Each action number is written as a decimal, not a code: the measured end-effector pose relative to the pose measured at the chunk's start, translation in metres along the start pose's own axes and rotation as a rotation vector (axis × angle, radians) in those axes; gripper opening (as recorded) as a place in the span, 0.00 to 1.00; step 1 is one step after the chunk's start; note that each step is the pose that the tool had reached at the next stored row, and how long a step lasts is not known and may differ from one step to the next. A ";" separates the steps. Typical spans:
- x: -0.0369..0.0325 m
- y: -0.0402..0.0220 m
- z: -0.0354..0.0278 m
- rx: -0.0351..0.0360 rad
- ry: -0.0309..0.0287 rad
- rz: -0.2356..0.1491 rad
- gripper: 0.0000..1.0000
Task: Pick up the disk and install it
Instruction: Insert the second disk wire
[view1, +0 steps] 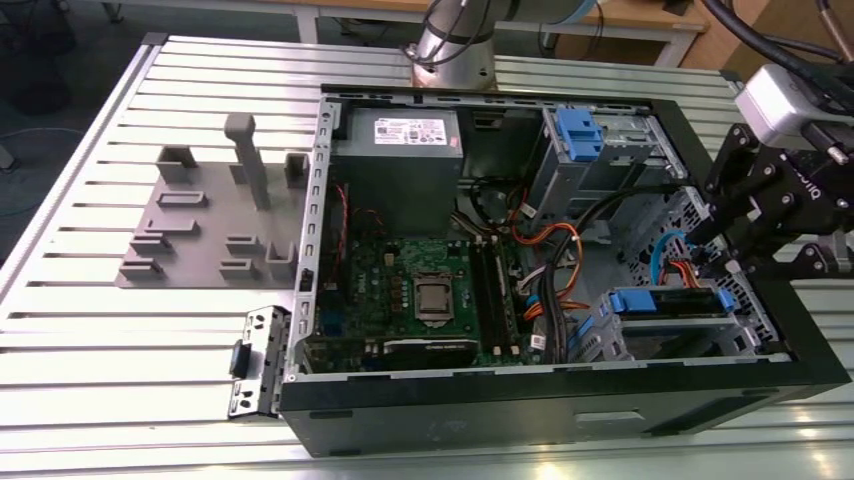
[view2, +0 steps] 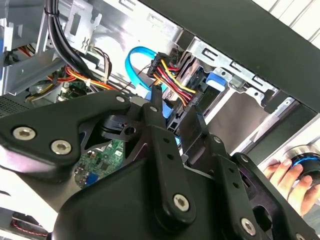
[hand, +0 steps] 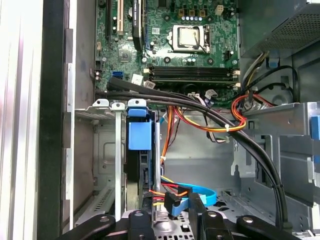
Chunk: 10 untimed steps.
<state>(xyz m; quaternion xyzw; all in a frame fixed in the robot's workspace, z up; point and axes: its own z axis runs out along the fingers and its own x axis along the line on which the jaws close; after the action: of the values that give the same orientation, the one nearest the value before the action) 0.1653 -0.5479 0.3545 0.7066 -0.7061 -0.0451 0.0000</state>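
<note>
The disk (view1: 671, 301), with its blue carrier rails, lies in the lower drive cage at the exterior view's right, inside the open computer case (view1: 561, 400). In the first wrist view it stands edge-on in the cage, its blue rail tab (hand: 138, 133) facing the camera. Orange, yellow and blue cables (hand: 172, 196) meet at its rear end. My gripper (view1: 730, 262) hangs just over that cabled end. Its black fingers (view2: 156, 100) stand apart on either side of the cable plug (view2: 172, 75), and I see nothing clamped between them.
A motherboard (view1: 427, 290) and grey power supply (view1: 396, 150) fill the case's left. A second cage with a blue bracket (view1: 578, 130) stands at the back. Thick black cables (hand: 240, 140) cross the case. A grey fixture (view1: 200, 215) sits on the slatted table. A hand (view2: 285, 175) shows nearby.
</note>
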 end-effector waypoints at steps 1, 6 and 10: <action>0.0002 0.0000 0.0005 0.0000 -0.0001 0.000 0.41; 0.0004 0.0000 0.0013 0.0000 0.0002 0.000 0.41; 0.0004 0.0000 0.0014 0.0000 0.0001 0.000 0.40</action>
<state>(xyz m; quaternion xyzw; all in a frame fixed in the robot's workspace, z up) 0.1652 -0.5483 0.3530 0.7066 -0.7062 -0.0450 0.0000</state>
